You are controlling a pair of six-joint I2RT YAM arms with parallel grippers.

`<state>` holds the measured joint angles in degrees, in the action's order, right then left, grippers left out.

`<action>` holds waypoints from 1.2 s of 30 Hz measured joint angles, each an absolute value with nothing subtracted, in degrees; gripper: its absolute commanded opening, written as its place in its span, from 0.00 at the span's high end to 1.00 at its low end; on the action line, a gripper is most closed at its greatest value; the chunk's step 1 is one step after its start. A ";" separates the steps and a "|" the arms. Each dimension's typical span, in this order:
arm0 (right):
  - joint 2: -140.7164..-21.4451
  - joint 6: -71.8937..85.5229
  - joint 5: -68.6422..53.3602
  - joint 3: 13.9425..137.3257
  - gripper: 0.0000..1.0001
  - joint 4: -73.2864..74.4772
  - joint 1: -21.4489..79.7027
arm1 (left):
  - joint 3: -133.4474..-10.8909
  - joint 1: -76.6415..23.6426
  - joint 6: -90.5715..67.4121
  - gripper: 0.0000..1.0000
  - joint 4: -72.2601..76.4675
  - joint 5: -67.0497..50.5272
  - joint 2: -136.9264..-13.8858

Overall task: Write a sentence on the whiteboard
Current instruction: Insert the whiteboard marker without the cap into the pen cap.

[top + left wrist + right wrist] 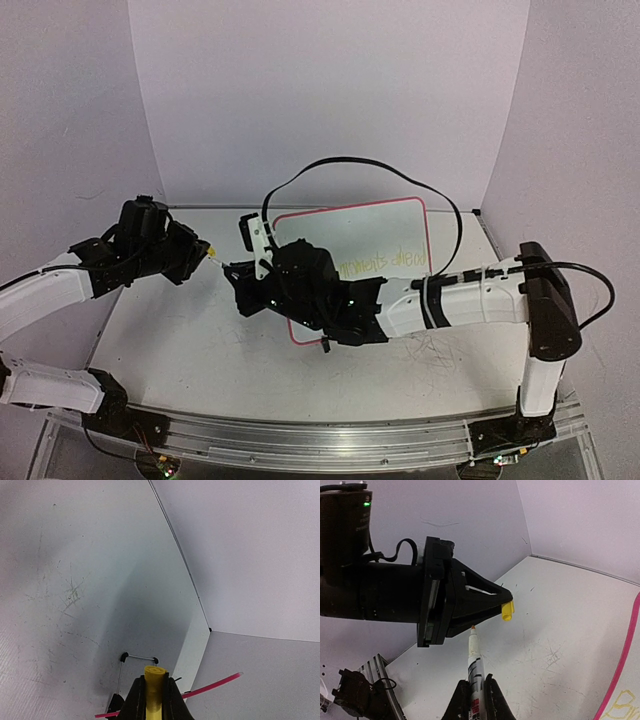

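Observation:
The whiteboard (395, 225) lies flat at the table's back middle, with a pink rim that also shows in the right wrist view (626, 652). The sentence (385, 262) is faint yellow writing on it, partly hidden by my right arm; its start shows in the right wrist view (626, 703). My left gripper (207, 252) is shut on a yellow marker cap (155, 687), also seen in the right wrist view (507, 610). My right gripper (475, 692) is shut on an uncapped white marker (473, 660). The marker's tip points at the left gripper, just below the cap.
Both grippers meet above the scuffed table (190, 340), left of the whiteboard. A black cable (350, 165) loops over the board's back edge. White walls enclose the table at the back and sides. A metal rail (320, 440) runs along the near edge.

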<state>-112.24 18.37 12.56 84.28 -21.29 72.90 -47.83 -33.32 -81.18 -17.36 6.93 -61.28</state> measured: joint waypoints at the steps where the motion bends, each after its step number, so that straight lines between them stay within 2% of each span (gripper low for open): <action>1: -112.74 18.51 12.97 84.83 1.00 -21.02 72.90 | -47.83 -33.32 -81.44 1.00 -17.10 6.60 -61.14; 13: -115.45 19.81 17.01 88.63 1.00 -17.87 71.95 | -47.81 -33.32 -83.02 1.00 -15.91 4.39 -60.82; 36: -117.24 20.27 17.16 90.76 1.00 -15.65 71.11 | -47.81 -33.32 -83.05 1.00 -14.80 3.09 -61.03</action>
